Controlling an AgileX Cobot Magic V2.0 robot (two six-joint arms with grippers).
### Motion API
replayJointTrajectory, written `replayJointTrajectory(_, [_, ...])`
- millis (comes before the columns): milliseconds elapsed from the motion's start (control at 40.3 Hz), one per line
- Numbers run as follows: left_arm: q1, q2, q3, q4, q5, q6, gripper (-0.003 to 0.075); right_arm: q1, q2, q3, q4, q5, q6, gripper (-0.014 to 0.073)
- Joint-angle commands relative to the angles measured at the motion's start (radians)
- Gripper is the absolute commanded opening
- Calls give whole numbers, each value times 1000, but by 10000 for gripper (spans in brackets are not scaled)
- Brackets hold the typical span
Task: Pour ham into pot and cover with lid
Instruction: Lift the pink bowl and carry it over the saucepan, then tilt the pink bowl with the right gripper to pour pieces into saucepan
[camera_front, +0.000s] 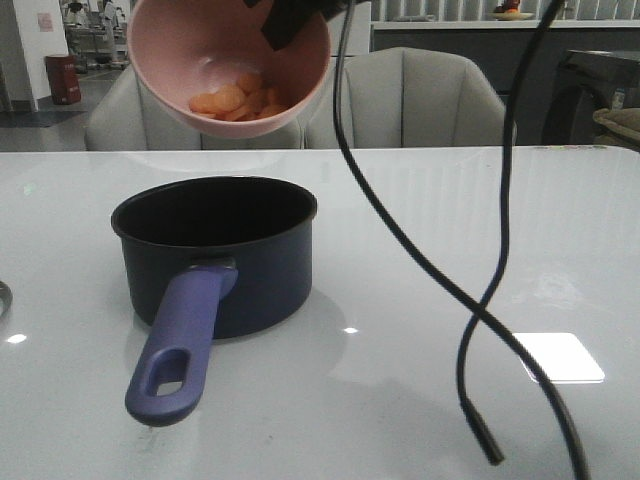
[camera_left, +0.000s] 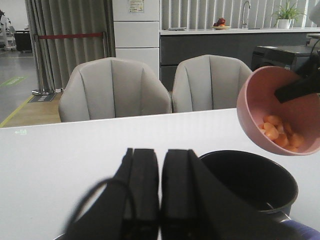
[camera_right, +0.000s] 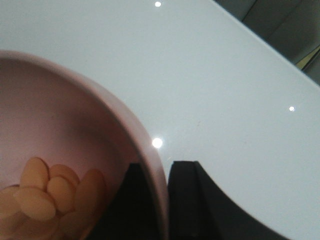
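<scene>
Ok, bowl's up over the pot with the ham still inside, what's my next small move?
Probably tip the pink bowl a little further with the right gripper, which pinches its rim. The ham has gathered at the low side of the tilted bowl but none lies in the pot, which sits open right below.

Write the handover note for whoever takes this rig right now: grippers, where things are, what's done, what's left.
Right gripper: shut on the rim of the pink bowl, held tilted in the air above the pot.
Left gripper: fingers together, holding nothing, low beside the pot.
Ham: all slices in the bowl's lower side; none seen in the pot.
Pot: upright on the table, handle toward the robot.
Lid: not clearly in view.
Done: bowl lifted and tipped.
Left: pour the ham, then fit the lid.
</scene>
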Motion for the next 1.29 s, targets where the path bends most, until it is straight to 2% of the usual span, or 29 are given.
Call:
replayJointTrajectory(0, [-5, 10, -26, -2, -77, -2, 113, -1, -38, -38, -57, -155, 8, 136])
replayJointTrajectory(199, [-5, 10, -26, -2, -77, -2, 113, 2, -14, -21, -88, -329, 8, 136])
replayJointTrajectory(447, [-5, 10, -26, -2, -77, -2, 113, 6, -8, 106, -88, -671, -2, 136])
replayJointTrajectory(670, [-5, 10, -26, -2, -77, -2, 113, 8, -8, 228, -90, -960, -107, 136])
replayJointTrajectory(794, [-5, 10, -26, -2, -77, -2, 113, 27, -8, 287, -124, -1114, -230, 136])
replayJointTrajectory(968, [-5, 10, -26, -2, -77, -2, 113, 61, -7, 308, -179, -1131, -373, 136])
replayJointTrajectory(1266, [-5, 10, -26, -2, -77, -2, 113, 74, 30, 308, -181, -1187, -631, 136])
